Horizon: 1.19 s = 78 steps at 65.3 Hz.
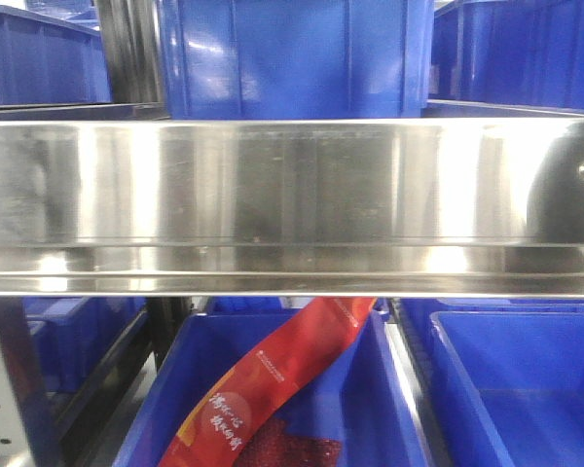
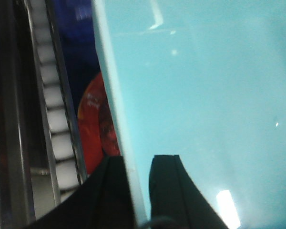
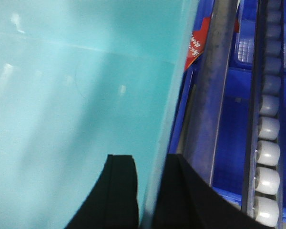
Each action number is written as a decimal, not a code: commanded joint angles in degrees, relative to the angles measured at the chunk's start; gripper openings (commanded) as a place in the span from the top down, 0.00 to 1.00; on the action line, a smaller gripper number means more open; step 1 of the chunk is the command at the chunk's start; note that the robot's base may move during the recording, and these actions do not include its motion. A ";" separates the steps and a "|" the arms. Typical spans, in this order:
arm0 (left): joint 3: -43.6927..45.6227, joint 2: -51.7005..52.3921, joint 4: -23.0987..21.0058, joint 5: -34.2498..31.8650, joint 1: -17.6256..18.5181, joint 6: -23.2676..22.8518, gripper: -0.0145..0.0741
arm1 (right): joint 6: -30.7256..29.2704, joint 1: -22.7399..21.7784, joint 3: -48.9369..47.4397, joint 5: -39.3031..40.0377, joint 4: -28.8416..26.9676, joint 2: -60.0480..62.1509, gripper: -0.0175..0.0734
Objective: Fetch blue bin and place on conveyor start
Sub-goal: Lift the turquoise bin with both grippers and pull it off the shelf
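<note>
The blue bin (image 2: 205, 95) is a pale turquoise tub that fills most of the left wrist view. It also fills the left half of the right wrist view (image 3: 76, 95). My left gripper (image 2: 137, 164) straddles the bin's left rim, one black finger inside and one outside, shut on the wall. My right gripper (image 3: 150, 162) straddles the right rim the same way, shut on the wall. The bin and both grippers are out of the front view. The conveyor start is not in view.
A shiny stainless steel shelf rail (image 1: 292, 195) crosses the front view. Dark blue bins stand above (image 1: 292, 58) and below (image 1: 516, 389) it. One lower bin holds a red snack packet (image 1: 273, 389). White roller tracks (image 2: 52, 105) (image 3: 269, 143) run beside the bin.
</note>
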State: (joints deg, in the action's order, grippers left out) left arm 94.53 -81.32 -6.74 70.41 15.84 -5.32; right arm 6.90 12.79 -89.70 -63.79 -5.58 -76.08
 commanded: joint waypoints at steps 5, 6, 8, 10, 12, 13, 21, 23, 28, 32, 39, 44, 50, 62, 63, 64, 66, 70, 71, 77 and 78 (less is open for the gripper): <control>-2.50 2.02 2.68 -2.33 0.96 1.15 0.96 | -1.84 -0.61 0.02 5.25 4.04 2.24 0.97; -2.50 2.02 2.68 -2.60 1.10 1.15 0.96 | -1.84 -0.61 0.02 5.40 4.03 2.24 0.97; -2.50 2.02 2.78 -3.47 1.20 1.15 0.96 | -1.84 -0.61 0.02 5.55 3.75 2.13 0.97; -2.39 2.02 2.78 -4.49 1.20 1.15 0.96 | -1.84 -0.61 0.02 5.55 3.75 2.13 0.97; -2.27 2.17 2.78 -5.30 1.20 1.15 0.96 | -1.84 -0.61 0.02 5.64 3.79 2.03 0.97; -2.27 2.16 2.52 -5.65 1.20 1.15 0.96 | -1.84 -0.61 0.02 5.78 3.79 2.03 0.97; -2.27 2.31 2.12 -7.52 1.20 1.15 0.96 | -1.84 -0.61 0.02 7.32 3.79 2.03 0.97; -2.27 2.31 2.12 -7.82 1.20 1.15 0.96 | -1.84 -0.61 0.02 7.76 3.79 2.03 0.97; -2.27 2.31 2.26 -8.35 1.20 1.15 0.96 | -1.84 -0.61 0.02 8.73 3.79 2.03 0.97; -2.27 2.31 2.26 -9.08 1.20 1.15 0.96 | -1.84 -0.61 0.02 8.73 3.79 2.03 0.97; -2.27 2.31 2.35 -11.14 1.20 1.15 0.96 | -1.84 -0.61 0.02 8.73 3.79 2.03 0.97; -2.27 2.31 2.35 -12.97 1.20 1.15 0.96 | -1.84 -0.61 0.02 8.73 3.79 2.03 0.97; -2.27 2.31 2.35 -14.42 1.20 1.15 0.96 | -1.84 -0.61 0.02 8.73 3.79 2.03 0.97; -2.27 2.31 2.35 -14.95 1.20 1.15 0.96 | -1.84 -0.61 0.02 9.23 3.79 2.03 0.97; -2.27 2.31 2.35 -14.95 1.20 1.15 0.96 | -1.84 -0.61 0.02 9.23 3.79 2.03 0.97; -2.27 2.31 2.35 -14.95 1.20 1.15 0.96 | -1.84 -0.61 0.02 9.23 3.79 2.03 0.97; -2.27 2.31 2.35 -14.95 1.20 1.15 0.96 | -1.84 -0.61 0.02 9.23 3.79 2.03 0.97; -2.27 2.31 2.46 -14.95 1.20 1.15 0.96 | -1.84 -0.61 0.02 9.23 3.79 2.03 0.97; -2.27 2.31 2.46 -14.95 1.20 1.15 0.96 | -1.84 -0.61 0.02 9.23 3.79 2.03 0.97; -2.27 2.31 2.46 -14.95 1.20 1.15 0.96 | -1.84 -0.61 0.02 9.34 3.79 2.03 0.97; -2.27 2.31 2.46 -14.95 1.20 1.15 0.96 | -1.84 -0.61 0.02 9.34 3.79 2.03 0.97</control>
State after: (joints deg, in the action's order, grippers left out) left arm 92.05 -80.01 -5.39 57.86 17.04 -5.21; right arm 6.54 12.79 -89.46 -56.16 -3.25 -75.07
